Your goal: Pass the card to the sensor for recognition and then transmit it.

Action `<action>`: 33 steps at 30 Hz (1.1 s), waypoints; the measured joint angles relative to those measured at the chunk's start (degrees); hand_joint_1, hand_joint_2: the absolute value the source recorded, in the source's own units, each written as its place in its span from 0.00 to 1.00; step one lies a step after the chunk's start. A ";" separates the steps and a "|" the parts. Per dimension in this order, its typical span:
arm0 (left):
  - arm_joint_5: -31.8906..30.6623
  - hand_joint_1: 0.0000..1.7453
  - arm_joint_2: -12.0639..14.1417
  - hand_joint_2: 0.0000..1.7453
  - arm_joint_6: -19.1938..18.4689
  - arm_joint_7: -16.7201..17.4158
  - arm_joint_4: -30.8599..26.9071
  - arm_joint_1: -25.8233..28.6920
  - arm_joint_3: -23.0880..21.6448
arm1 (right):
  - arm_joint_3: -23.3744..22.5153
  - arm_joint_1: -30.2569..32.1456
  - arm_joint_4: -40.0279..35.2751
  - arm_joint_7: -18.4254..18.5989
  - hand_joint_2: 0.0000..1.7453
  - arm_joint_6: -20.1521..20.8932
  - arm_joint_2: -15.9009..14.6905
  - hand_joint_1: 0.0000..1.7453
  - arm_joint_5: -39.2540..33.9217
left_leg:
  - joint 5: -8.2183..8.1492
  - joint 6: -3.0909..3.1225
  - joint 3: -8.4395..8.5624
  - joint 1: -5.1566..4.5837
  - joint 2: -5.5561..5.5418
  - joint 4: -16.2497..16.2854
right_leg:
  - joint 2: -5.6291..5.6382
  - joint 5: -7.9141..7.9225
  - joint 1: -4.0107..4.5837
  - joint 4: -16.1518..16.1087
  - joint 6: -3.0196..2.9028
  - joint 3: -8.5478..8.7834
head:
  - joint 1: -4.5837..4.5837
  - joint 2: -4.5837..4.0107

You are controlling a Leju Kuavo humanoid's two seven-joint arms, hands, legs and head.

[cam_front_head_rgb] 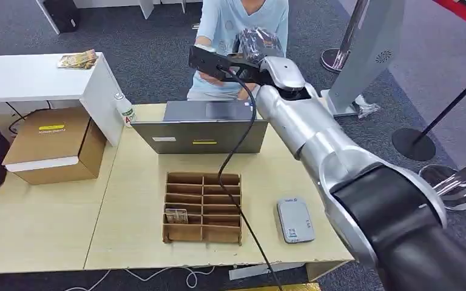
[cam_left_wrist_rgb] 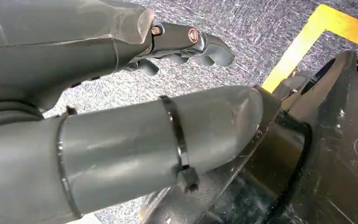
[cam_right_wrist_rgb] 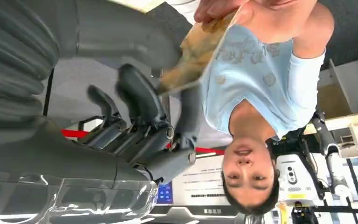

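Beyond the laptop (cam_front_head_rgb: 201, 136), the right robot hand (cam_right_wrist_rgb: 140, 116) pinches the card (cam_right_wrist_rgb: 193, 56) a person's hand (cam_right_wrist_rgb: 242, 9) grips too: handover step, release next.

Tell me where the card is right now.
In the right wrist view the card sits between the right hand's fingers and a person's hand. In the head view that right hand reaches beyond the laptop toward the person.

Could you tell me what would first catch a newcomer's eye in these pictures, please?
The silver right arm stretches over the laptop, its right hand raised toward a person in a light blue shirt. The person's hand holds a card at the robot's fingertips. Nearer, a cardboard organizer sits beside a grey sensor.
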 joint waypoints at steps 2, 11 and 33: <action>-0.20 0.00 0.00 0.00 -0.04 0.00 0.00 -0.01 0.02 | -0.09 0.00 0.13 -0.43 1.00 0.28 0.00 0.00 0.02 | 0.00 0.00 0.00 0.00 0.00 0.00 | 0.00 0.00 0.00 0.00 0.00 0.00 | 0.00 0.00; -0.70 0.00 0.00 0.00 -0.07 -0.20 0.00 -0.01 0.09 | -1.18 0.00 0.15 -0.87 1.00 0.26 -0.11 0.00 0.35 | 0.00 0.00 0.00 0.00 0.00 0.00 | 0.00 0.00 0.00 0.00 0.00 -0.01 | 0.00 0.00; -0.83 0.00 0.00 0.00 0.98 -0.50 0.00 0.28 1.79 | -1.95 12.30 -16.98 -8.68 1.00 -22.34 -14.17 0.00 7.65 | -0.01 0.01 -0.01 -0.01 -0.11 0.06 | -0.10 0.01 -0.01 -0.04 0.02 0.02 | -0.02 0.00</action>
